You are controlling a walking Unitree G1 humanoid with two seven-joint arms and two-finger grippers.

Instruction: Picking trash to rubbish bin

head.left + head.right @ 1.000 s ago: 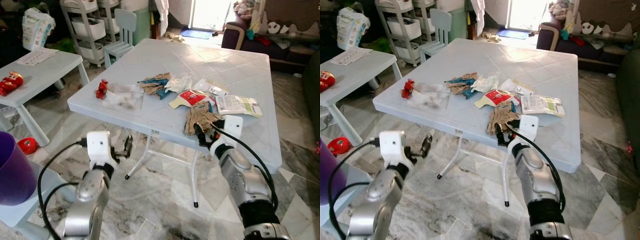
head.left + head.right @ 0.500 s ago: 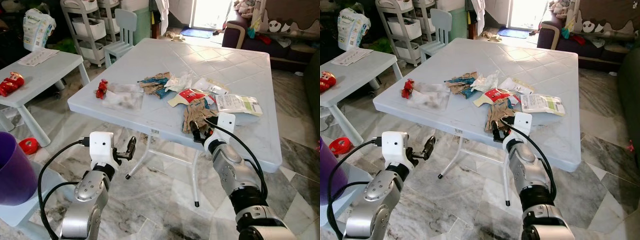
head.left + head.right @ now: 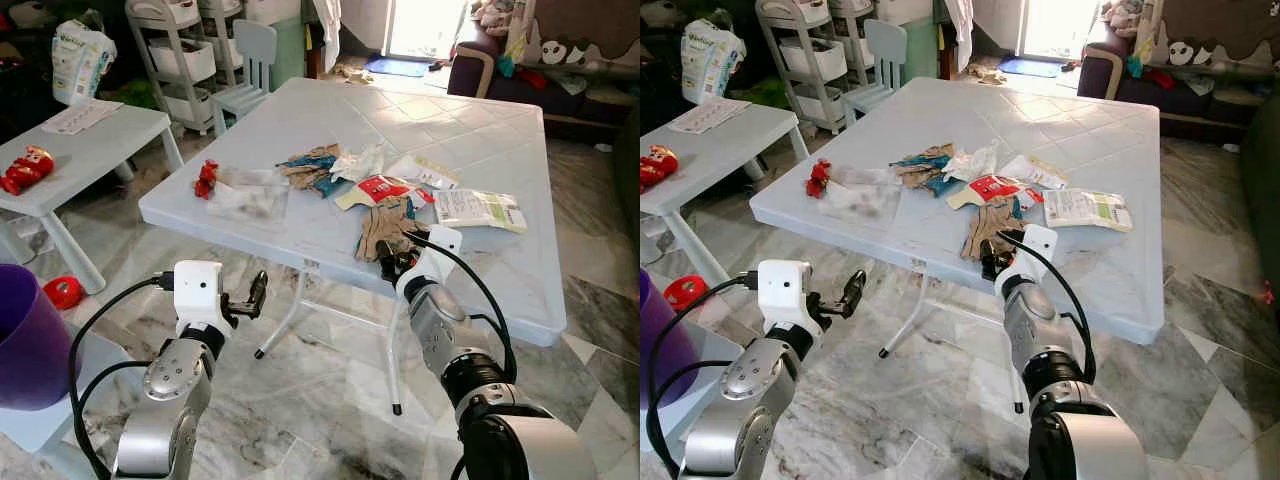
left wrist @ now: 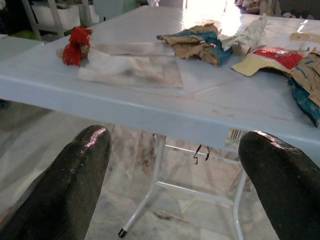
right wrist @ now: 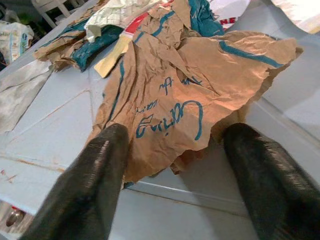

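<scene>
Two black fingers of the right gripper [image 5: 170, 195] stand spread on either side of a crumpled brown paper bag [image 5: 185, 95], whose near edge hides between them; whether they touch it cannot be told. Blue handwriting runs across its creased surface. The bag lies near the front edge of the pale blue plastic table [image 3: 300, 225], just beside a red-and-cream wrapper [image 3: 372, 190] and a flat white packet [image 3: 478, 208]. Further along sit a torn brown-and-teal scrap [image 3: 312, 168], a crinkled whitish wrapper [image 3: 360, 160], a clear, smudged plastic sheet [image 3: 245, 195] and a small red crumpled piece [image 3: 206, 178]. The left gripper [image 4: 175, 165] hovers just in front of the table edge, well apart from the trash, its rounded, glossy fingers spread wide. A purple bin [image 3: 25, 330], cut off by the frame, stands at the robot's left
</scene>
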